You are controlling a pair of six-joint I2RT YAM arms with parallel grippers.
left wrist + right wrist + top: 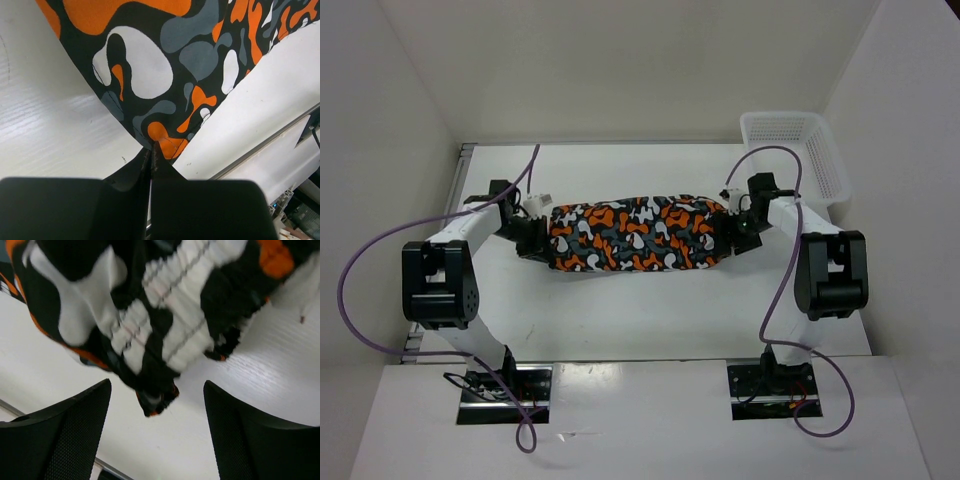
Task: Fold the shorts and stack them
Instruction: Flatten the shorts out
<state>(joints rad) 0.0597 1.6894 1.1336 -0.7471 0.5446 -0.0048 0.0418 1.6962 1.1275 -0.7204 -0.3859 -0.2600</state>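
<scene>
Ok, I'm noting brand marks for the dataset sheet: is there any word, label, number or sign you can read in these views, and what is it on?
No readable text in any view.
The shorts show only orange, black, white and grey blotches; no lettered tag is visible.
The white mesh basket and the table carry no legible marks.

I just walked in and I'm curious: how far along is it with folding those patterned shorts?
Early. The shorts lie as a long bundle on the table, perhaps folded once. The left hand pinches one end; the right hand is open around the other. Further folding and stacking remain: no stack is visible.
</scene>
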